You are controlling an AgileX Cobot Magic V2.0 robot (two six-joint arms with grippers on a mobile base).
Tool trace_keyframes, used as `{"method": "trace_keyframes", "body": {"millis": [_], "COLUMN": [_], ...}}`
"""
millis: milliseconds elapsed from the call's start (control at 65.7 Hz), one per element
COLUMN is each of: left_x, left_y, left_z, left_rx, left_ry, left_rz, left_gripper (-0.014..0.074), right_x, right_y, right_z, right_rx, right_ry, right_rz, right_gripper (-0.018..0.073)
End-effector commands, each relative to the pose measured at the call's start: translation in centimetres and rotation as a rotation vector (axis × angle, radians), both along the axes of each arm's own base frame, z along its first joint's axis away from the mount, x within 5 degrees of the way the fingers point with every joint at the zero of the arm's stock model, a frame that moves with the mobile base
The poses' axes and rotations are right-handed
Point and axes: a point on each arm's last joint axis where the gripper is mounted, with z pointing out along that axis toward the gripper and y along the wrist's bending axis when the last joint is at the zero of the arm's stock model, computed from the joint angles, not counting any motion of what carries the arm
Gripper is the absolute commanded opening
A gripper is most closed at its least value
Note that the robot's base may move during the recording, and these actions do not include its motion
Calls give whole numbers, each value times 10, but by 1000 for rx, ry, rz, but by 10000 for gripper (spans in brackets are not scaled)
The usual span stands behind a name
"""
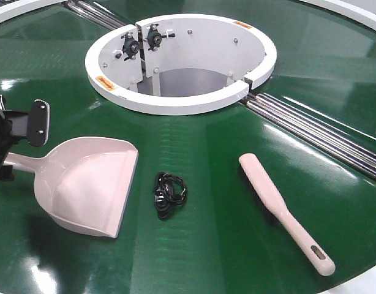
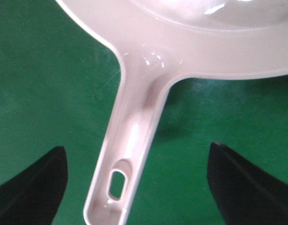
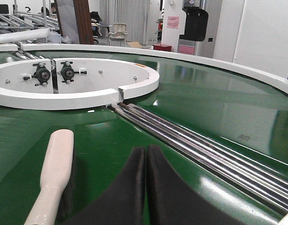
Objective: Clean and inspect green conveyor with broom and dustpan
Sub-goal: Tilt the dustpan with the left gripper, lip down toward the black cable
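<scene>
While the left gripper (image 2: 137, 152) has its jaws spread wide, the thin handle of the dustpan (image 2: 144, 93) lies between them, touching neither, flat on the green conveyor counter (image 1: 194, 257). The right gripper (image 3: 146, 157) has its jaws pressed together on nothing, and the broom (image 3: 55, 168) lies just to their left. A small black tangled cord (image 1: 169, 195) sits between dustpan and broom.

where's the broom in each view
Front view: broom lower right on the green conveyor, handle toward the camera.
Left wrist: not in it.
Right wrist: lower left, head pointing away.
Shared landmark: white hub ring, in front and right wrist views; conveyor in all three.
</scene>
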Motion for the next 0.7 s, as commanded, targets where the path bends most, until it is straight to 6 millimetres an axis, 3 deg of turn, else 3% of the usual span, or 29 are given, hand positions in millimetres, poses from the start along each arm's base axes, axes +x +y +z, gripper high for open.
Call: {"method": "trace_keyframes", "body": {"millis": [0,228,380,532,685], "left_x": [5,14,18,20,20], "left_y": [1,1,0,0,0], "left_z": [16,-6,-18,-23,-21], "left_rx": [5,20,15,15,13], "left_ry": [-102,-43,-19,-5,-12], "left_rz": [-34,-71,-76,-76,-76], "left_gripper": [576,576,512,321,63], "right_x": [-1,-1,-1,-1,-1], "right_y": [0,0,0,0,0], "right_z": [4,4,4,4,4], "right_rx": [-3,-3,-3,-3,-3], "right_ry": [-84,-84,-84,-84,-84], "right_rz": [-2,-2,-2,-2,-2], "right_gripper": [-10,-10,-10,-10,-10]}}
